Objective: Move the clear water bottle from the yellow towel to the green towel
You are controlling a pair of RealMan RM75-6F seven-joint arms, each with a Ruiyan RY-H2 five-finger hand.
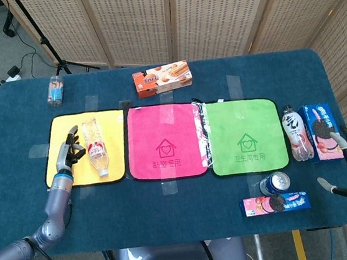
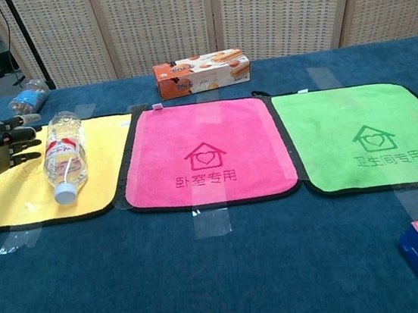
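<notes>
We note clear glossy plastic water bottle (image 1: 95, 147) on matt yellow cloth towel (image 1: 115, 136); green cloth towel (image 1: 246, 134) matt; blue table cover (image 1: 169, 199) fuzzy; orange cardboard box (image 1: 162, 78) glossy.
</notes>
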